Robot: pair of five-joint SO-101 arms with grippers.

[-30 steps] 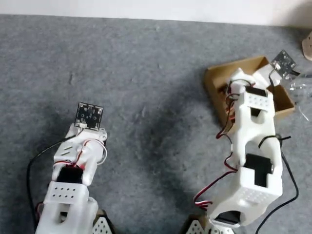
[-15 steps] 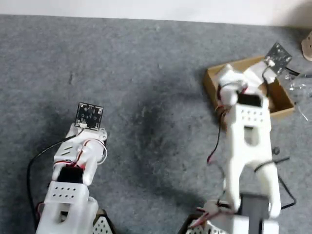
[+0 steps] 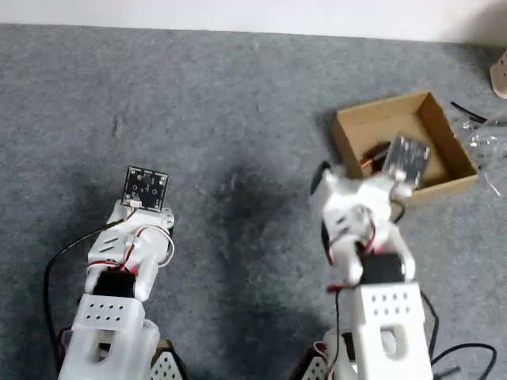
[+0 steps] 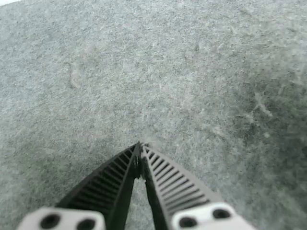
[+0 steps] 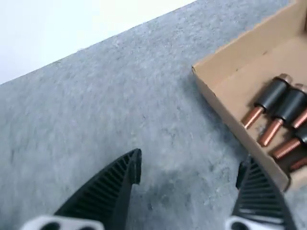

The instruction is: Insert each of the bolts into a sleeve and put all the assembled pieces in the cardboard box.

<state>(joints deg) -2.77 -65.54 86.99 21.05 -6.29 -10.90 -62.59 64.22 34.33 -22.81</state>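
The cardboard box [image 3: 380, 111] stands at the right of the grey carpet. In the right wrist view the box [image 5: 249, 57] holds several assembled pieces [image 5: 276, 93], copper bolts in black sleeves, lying side by side. My right gripper [image 5: 192, 160] is open with nothing between its fingers, and hangs over the carpet just to the left of the box's left wall. The right arm [image 3: 364, 214] stands folded back in front of the box. My left gripper [image 4: 139, 146] is shut on nothing above bare carpet, and the left arm [image 3: 127, 253] is at the lower left.
Clear plastic and a black cable [image 3: 479, 131] lie right of the box. A tan object [image 3: 501, 73] sits at the far right edge. A white wall strip [image 3: 238, 12] runs along the back. Open carpet [image 3: 238, 119] spreads between the arms.
The right arm has pulled back from over the box toward the near edge, and its wrist has come out of the box. The left arm has not moved.
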